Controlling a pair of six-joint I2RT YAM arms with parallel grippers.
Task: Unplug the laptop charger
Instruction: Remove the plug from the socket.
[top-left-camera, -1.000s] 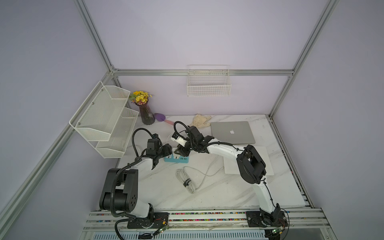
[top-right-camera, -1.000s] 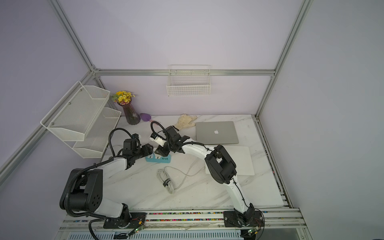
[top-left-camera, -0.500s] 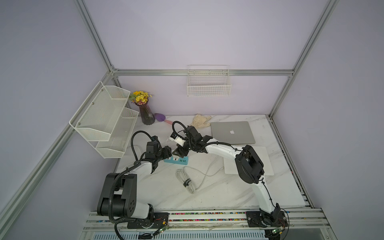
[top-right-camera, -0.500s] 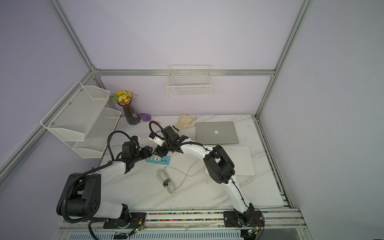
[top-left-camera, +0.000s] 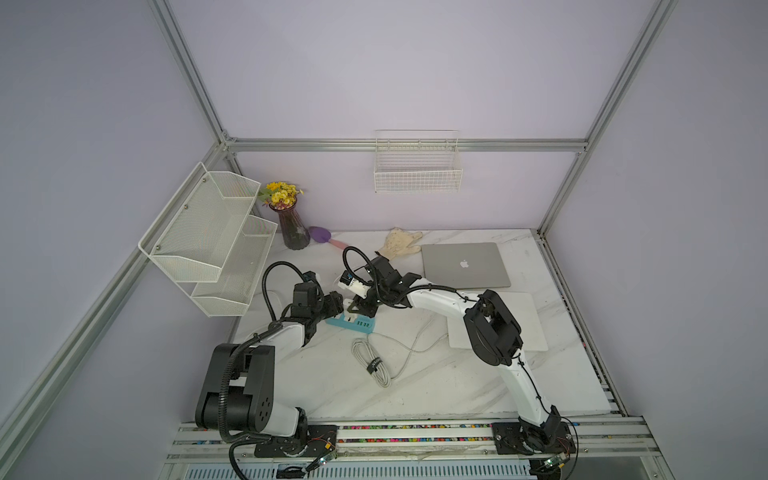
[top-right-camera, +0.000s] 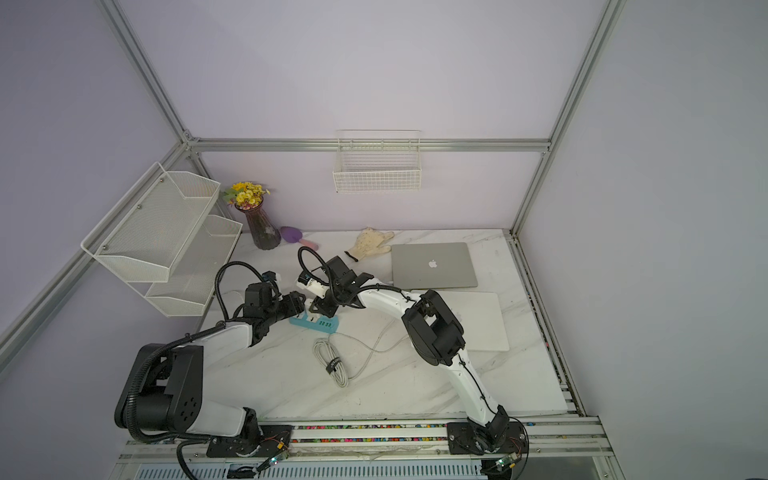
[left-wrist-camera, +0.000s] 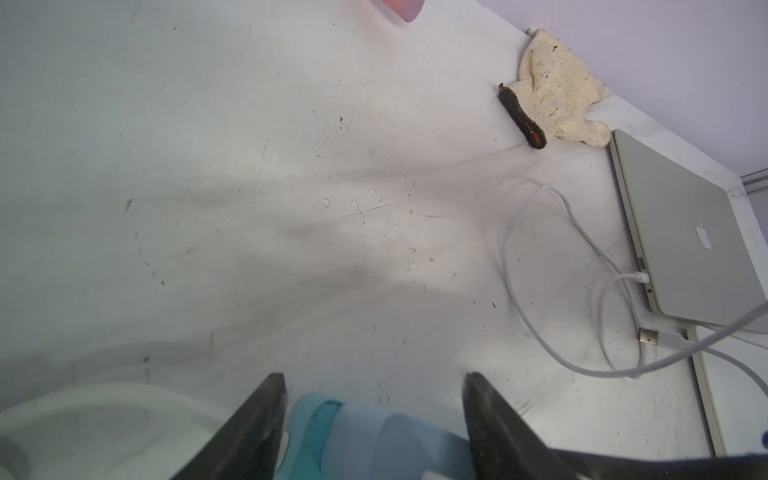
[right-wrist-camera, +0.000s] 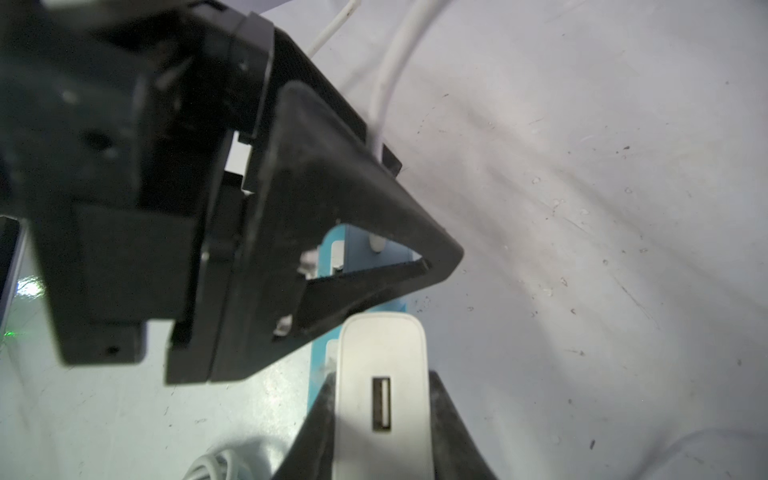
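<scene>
A white laptop charger with an empty USB port stands plugged into a teal power strip. My right gripper is shut on the charger, one finger pressed to each side. My left gripper grips the strip's end, which fills the gap between its fingers. The closed silver laptop lies at the back right. A white cable runs into its side, and the cable's USB plug lies loose on the table.
A coiled grey cable lies just in front of the strip. A white pad sits before the laptop. A glove, a purple brush and a flower vase line the back. A mesh shelf overhangs the left edge.
My right gripper has come down onto the strip and its jaws have closed on the charger. The left gripper stays on the strip's end.
</scene>
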